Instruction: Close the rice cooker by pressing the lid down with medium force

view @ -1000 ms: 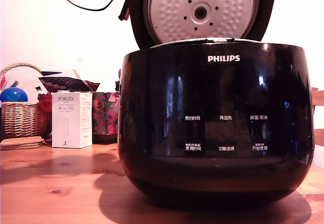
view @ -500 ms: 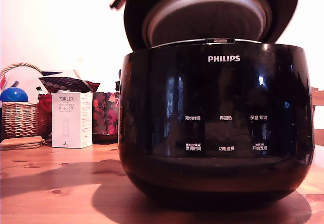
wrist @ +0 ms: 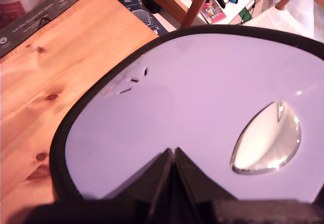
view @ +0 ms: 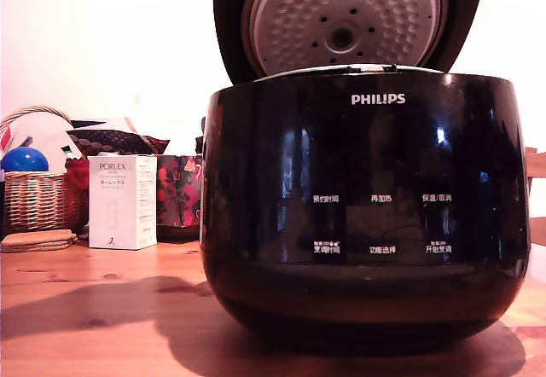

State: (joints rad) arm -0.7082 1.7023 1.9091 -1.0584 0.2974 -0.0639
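The rice cooker (view: 367, 215), a big glossy black pot with a white PHILIPS logo, fills the exterior view's right on the wooden table (view: 94, 317). Its lid (view: 345, 19) stands raised and open, the white dimpled inner disc facing the camera. The arm does not show in the exterior view. In the wrist view the lid's glossy outer face (wrist: 202, 97) fills the picture, with a silver oval plate (wrist: 267, 139) set in it. My gripper (wrist: 173, 152) is shut with nothing held, its dark tips meeting at or just over that outer face.
On the exterior view's left stand a white PORLEX box (view: 121, 202), a floral box (view: 177, 191), a wicker basket (view: 34, 200) with a blue ball (view: 23, 159), and cork coasters (view: 36, 240). The wrist view shows a grey box (wrist: 35, 3) and a wooden chair leg (wrist: 197, 3).
The lid tipped forward and down half a second ago, then swung back up to upright and open. The black cable at the upper left has left the view.
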